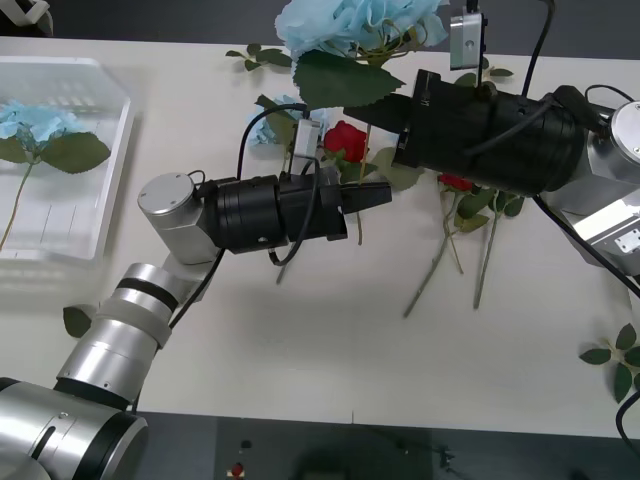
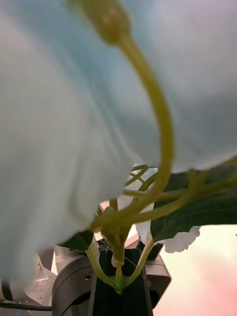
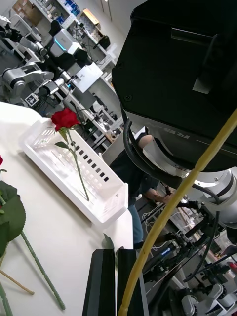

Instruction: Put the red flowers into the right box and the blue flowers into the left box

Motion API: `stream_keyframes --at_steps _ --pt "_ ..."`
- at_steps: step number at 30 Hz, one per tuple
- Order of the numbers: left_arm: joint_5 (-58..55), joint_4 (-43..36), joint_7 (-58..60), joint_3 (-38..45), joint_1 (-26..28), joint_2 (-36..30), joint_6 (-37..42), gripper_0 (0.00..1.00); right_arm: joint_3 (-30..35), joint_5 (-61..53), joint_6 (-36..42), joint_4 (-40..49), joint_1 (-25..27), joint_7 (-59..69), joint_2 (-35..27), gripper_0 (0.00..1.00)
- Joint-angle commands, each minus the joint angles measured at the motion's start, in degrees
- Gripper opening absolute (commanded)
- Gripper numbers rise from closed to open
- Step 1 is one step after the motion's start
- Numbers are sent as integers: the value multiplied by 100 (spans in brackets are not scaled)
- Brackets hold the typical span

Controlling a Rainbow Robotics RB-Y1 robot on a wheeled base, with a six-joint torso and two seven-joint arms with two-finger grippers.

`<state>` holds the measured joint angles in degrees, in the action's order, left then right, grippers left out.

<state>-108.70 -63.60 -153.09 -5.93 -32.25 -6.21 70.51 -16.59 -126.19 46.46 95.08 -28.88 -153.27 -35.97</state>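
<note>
My right gripper (image 1: pixel 372 108) (image 2: pixel 118 286) is shut on the thin stem of a pale-blue flower (image 1: pixel 360 25) (image 2: pixel 59 123), held above the far middle of the table with its big leaf (image 1: pixel 345 80) hanging under it. Just below it, my left gripper (image 1: pixel 380 195) (image 3: pixel 116 256) is shut, and a yellow-green stem (image 3: pixel 173 202) crosses in front of its fingers. Red flowers (image 1: pixel 347 138) (image 1: pixel 455 182) lie under the arms. Another blue flower (image 1: pixel 35 125) lies in the left box (image 1: pixel 110 170). A third (image 1: pixel 272 128) is on the table. The right box (image 3: pixel 106 215) holds a red rose (image 3: pixel 64 118).
Loose green sprigs lie at the far middle (image 1: pixel 260 55), the right edge (image 1: pixel 615 355) and near the left arm (image 1: pixel 75 320). Long stems (image 1: pixel 440 265) spread over the table's middle right. Other robots and shelves stand in the room beyond the table.
</note>
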Motion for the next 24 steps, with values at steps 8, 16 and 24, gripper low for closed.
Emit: stream_keyframes --at_steps 8,16,24 --pt "-195 -38 -191 74 -185 -214 -82 0 95 -55 4 195 -109 -173 38 100" --pt "-116 -47 -191 628 -177 -1066 410 0 95 -55 4 195 -118 -173 38 100" --pt "86 -65 -36 1700 -238 -2218 876 0 -37 235 21 -33 -109 -159 -252 100"
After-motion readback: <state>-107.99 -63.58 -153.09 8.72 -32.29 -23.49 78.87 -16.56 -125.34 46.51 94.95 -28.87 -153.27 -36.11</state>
